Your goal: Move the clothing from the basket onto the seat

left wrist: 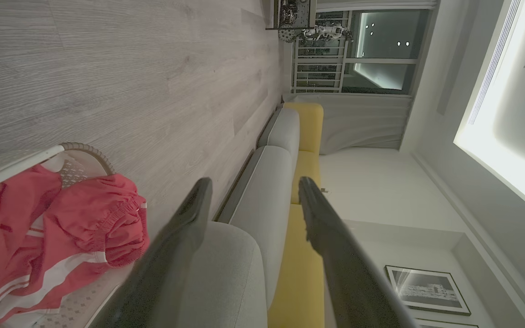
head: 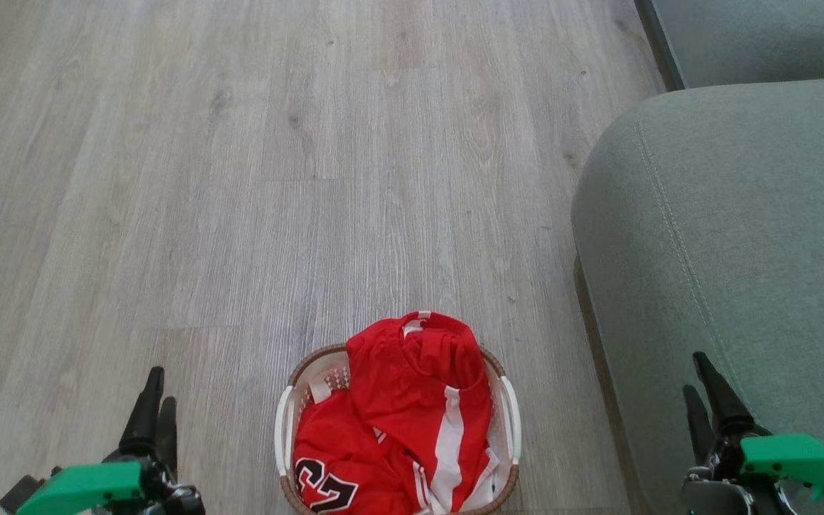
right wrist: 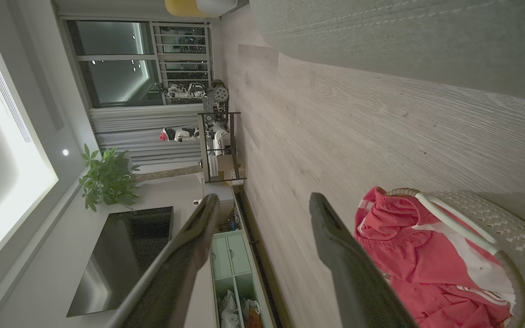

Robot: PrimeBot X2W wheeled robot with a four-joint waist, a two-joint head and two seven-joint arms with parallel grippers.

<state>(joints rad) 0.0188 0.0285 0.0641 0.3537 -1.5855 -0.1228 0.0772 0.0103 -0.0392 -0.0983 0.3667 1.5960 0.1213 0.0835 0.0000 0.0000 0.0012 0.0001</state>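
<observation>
Head view: bright red sports jersey (head: 405, 422), white-striped with a black-and-white number print, lies heaped inside the small oval white perforated plastic basket (head: 281, 429) with a brown woven rim, one fold draped over the far rim. Basket stands on grey wood-plank floor (head: 240, 179), near the large grey-green fabric sofa cushion (head: 741, 236) on the right. Left gripper (head: 159, 390) is left of the basket; right gripper (head: 694, 373) is at the cushion's edge. Wrist views: both jaws parted, nothing between them.

red clothing (head: 412, 408) in basket (head: 284, 428), seat (head: 741, 250) at right
</observation>
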